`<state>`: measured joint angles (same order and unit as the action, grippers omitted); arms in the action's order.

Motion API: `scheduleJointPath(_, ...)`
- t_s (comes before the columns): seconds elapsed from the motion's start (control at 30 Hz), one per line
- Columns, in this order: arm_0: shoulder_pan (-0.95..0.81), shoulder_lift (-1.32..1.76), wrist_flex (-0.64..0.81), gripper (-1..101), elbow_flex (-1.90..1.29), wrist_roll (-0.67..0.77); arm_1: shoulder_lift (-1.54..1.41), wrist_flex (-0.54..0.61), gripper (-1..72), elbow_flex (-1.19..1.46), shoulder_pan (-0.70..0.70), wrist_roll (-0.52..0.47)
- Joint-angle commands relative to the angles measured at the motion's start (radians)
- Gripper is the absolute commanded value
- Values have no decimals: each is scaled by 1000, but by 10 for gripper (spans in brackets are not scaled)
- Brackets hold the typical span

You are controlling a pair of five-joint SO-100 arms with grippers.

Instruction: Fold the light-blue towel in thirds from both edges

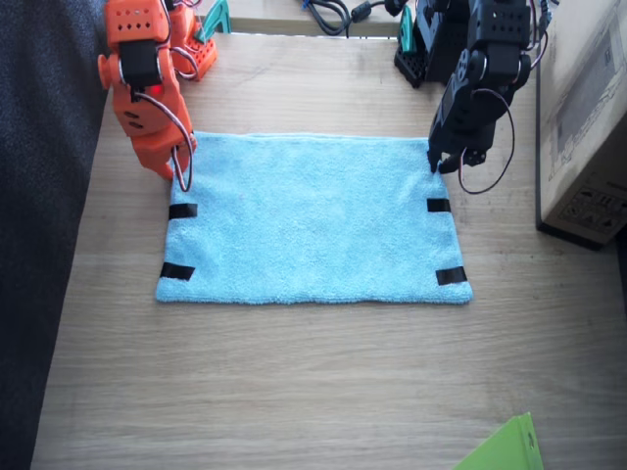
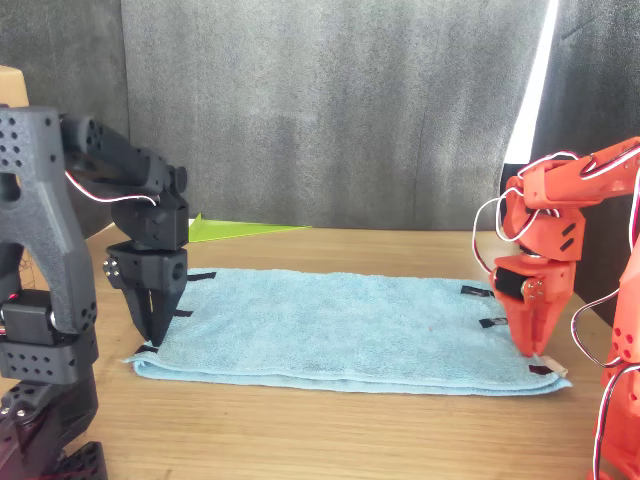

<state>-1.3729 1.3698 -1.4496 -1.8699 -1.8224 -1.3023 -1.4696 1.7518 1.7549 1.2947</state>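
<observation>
Cardboard box (image 1: 588,117), green sheet (image 1: 502,448), cables (image 1: 328,14)

I see: wooden tabletop (image 1: 294,392); light-blue towel (image 1: 312,220) flat mid-table; cardboard box (image 1: 588,127) at one side edge; green sheet (image 1: 505,448) at a corner.

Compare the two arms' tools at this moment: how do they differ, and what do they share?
The right tool is orange; the left tool is black. The right tool's tip meets the light-blue towel at its far corner on one short side, while the left tool's meets the far corner on the opposite short side. Both point downward at the towel, which lies flat and unfolded; whether either has gripped it is unclear.
</observation>
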Motion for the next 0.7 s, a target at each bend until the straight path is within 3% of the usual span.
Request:
scheduleJointPath(0.0, -17, 31, -8, -1, -17, -6, -69, -35, 1, -29, 35, 15)
scheduleJointPath(0.47, -3, 49, -2, -1, -29, 2, -172, -232, 1, -213, 40, 21)
scheduleJointPath(0.67, 14, 61, 2, -1, -38, 9, -181, -313, 1, -313, 120, 43)
